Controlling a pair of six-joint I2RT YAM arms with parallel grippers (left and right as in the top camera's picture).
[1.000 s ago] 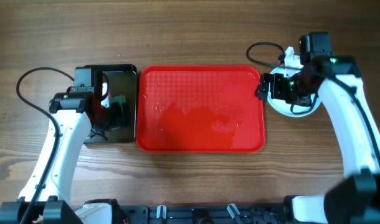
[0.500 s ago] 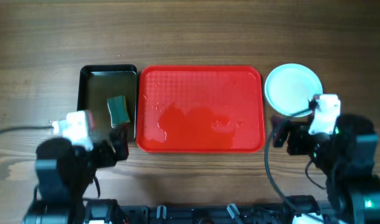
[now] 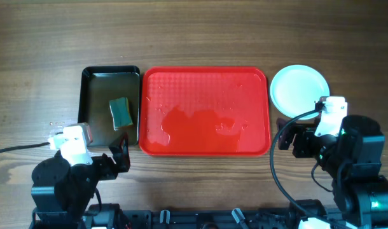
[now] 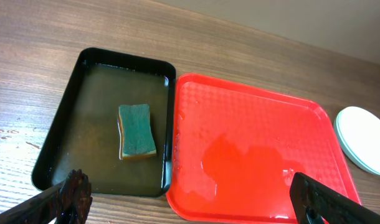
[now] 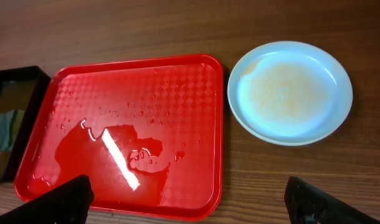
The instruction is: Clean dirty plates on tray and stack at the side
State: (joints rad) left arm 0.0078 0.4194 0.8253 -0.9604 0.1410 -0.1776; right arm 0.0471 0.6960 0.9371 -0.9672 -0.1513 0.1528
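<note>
Plates (image 5: pixel 289 92) at upper right look rigid, slick, breakable; pinch the rim. Left claw (image 4: pixel 190 202) and right claw (image 5: pixel 190 202) gape empty.

Even light, glare on tray (image 5: pixel 177 93), edges perhaps soft.

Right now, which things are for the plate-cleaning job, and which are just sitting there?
For the job:
- plates, beside the tray
- red tray, no plates on it
- green sponge
- black tray holding the sponge

Just sitting there:
- wooden table
- puddle on the red tray
</note>
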